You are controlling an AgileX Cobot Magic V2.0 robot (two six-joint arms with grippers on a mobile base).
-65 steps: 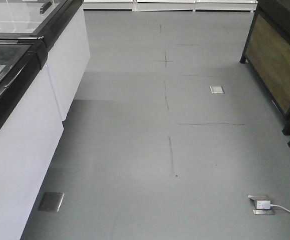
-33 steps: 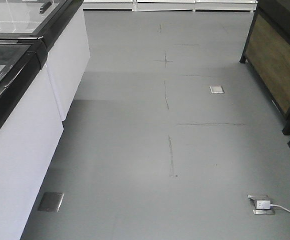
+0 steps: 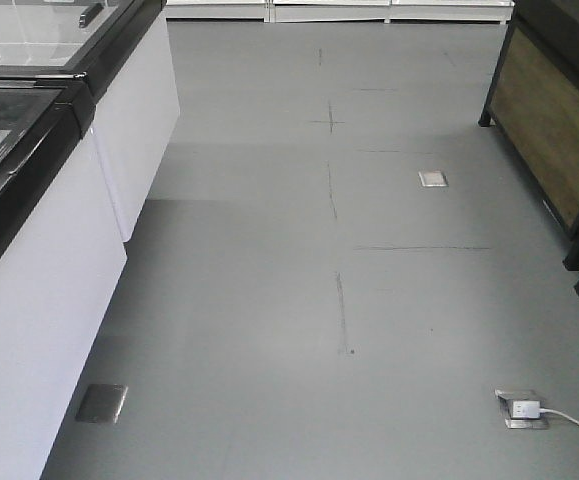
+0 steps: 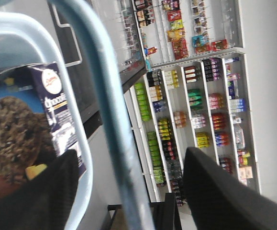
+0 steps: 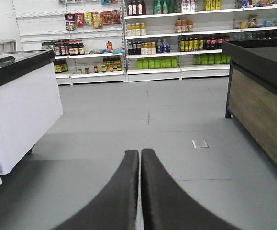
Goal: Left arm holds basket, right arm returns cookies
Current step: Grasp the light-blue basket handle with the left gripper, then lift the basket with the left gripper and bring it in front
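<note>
our left gripper (image 4: 131, 153) sat spread around the handle (image 4: 107, 96) of the basket (image 4: 81, 143), cookies (image 4: 28, 115) inside. we judged our right gripper (image 5: 139, 153), pressed together and empty, must open and reach in.

right end effector (image 5: 140, 154) fingers together

The basket (image 4: 78, 143) and its handle (image 4: 110, 110) are smooth, slightly glossy plastic. The cookies (image 4: 28, 120) come in glossy printed card. The right gripper (image 5: 140, 155) is matt black. The floor (image 3: 269, 300) is smooth and scuffed, the near-left floor plate (image 3: 101, 402) dull metal, the far-right stand (image 3: 549, 120) wood-grained.
</note>
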